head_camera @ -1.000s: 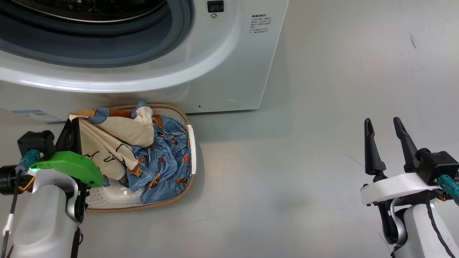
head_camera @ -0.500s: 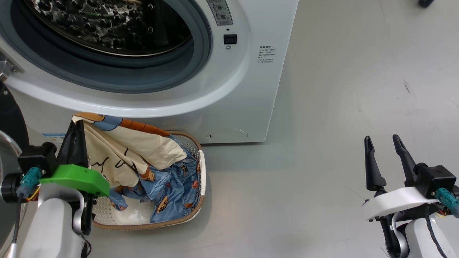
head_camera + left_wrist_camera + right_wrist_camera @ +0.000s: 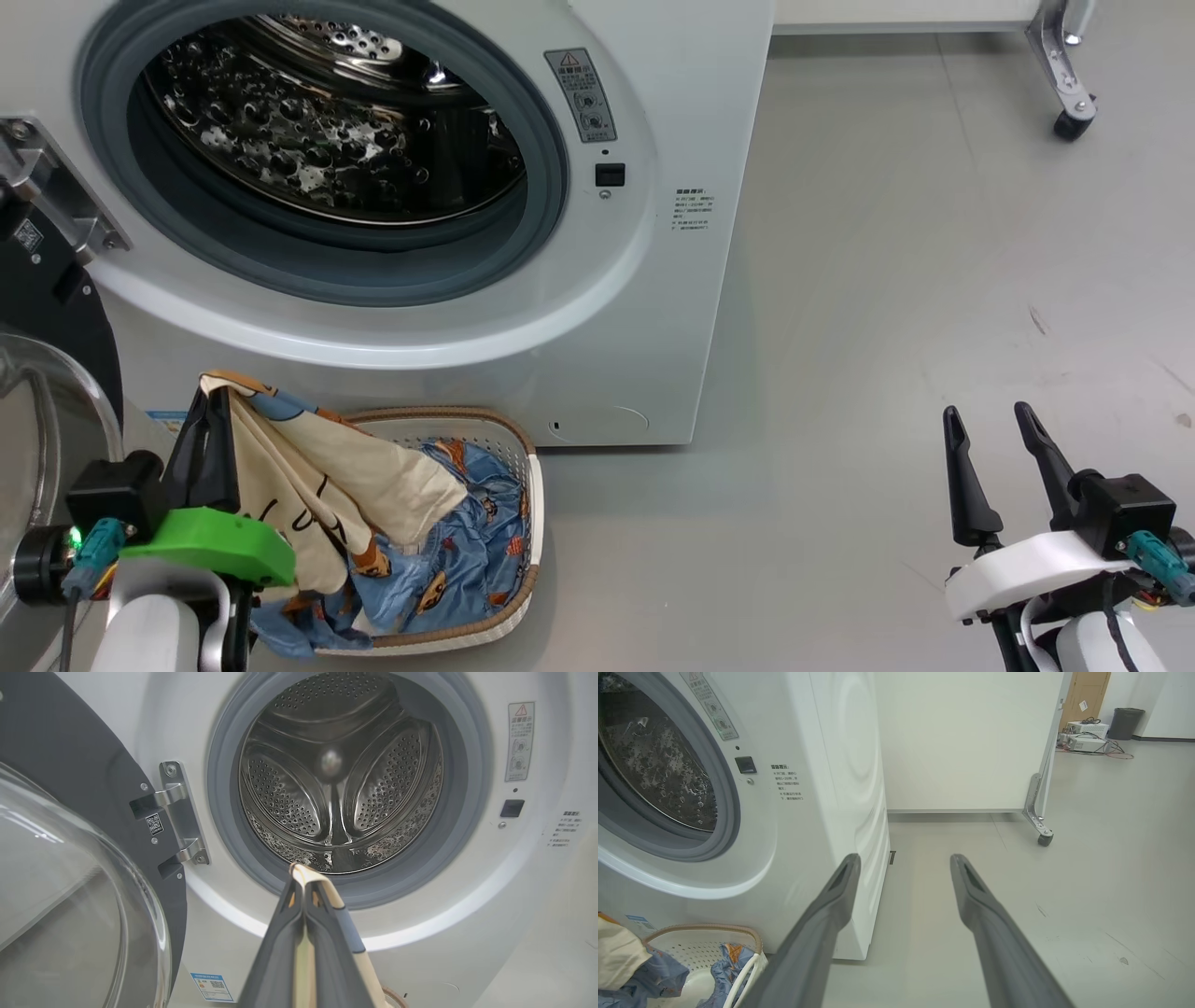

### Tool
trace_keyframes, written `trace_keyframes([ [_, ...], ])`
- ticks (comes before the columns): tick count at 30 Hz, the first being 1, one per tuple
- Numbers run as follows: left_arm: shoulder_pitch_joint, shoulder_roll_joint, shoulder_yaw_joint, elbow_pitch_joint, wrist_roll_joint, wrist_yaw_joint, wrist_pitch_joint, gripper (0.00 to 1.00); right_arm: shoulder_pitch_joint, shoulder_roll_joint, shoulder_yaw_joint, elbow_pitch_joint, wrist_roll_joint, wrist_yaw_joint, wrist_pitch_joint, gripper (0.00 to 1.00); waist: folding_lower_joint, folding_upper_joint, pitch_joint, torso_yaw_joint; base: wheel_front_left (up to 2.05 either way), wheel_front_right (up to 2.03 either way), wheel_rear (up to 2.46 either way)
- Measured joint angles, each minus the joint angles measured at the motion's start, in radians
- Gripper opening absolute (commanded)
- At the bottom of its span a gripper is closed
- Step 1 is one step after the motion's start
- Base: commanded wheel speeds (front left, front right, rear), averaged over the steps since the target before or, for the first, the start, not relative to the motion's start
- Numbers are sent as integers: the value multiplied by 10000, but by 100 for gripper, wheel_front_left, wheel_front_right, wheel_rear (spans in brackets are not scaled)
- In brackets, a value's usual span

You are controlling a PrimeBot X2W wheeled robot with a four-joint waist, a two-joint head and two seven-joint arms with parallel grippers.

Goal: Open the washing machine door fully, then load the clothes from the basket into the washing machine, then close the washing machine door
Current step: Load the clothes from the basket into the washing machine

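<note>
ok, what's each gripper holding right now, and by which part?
Left gripper is shut on the clothes, pinching the cream piece by its upper edge. Right gripper is open, holding nothing.

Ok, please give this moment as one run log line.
washing machine door: open | left gripper: shut on clothes, held above basket | right gripper: open, empty | drum: no clothes visible

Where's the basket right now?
Head view, lower left: the basket sits on the floor before the washing machine, below its opening, beside the left tool, which pinches a cream garment.
</note>
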Motion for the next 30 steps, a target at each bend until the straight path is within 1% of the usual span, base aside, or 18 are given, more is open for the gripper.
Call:
trace_keyframes([
  [6, 511, -52, 98, -314, 44, 0, 2, 0, 275, 31, 40, -10, 115, 0, 0, 100, 0, 0, -388, -29, 0, 0, 0],
  [17, 886, -125, 255, -748, 61, -2, 0, 0, 392, 21, 73, -138, 192, 2, 0, 100, 0, 0, -455, -141, 0, 0, 0],
  [22, 1030, -148, 290, -861, 136, -2, 0, 0, 402, 19, 75, -272, 197, 2, 0, 100, 0, 0, -404, -194, 0, 0, 0],
  [30, 1068, -196, 533, -1026, 86, -4, 0, 0, 402, 25, 176, -481, 257, 2, 2, 100, 0, 0, -8, -307, 0, 0, 0],
])
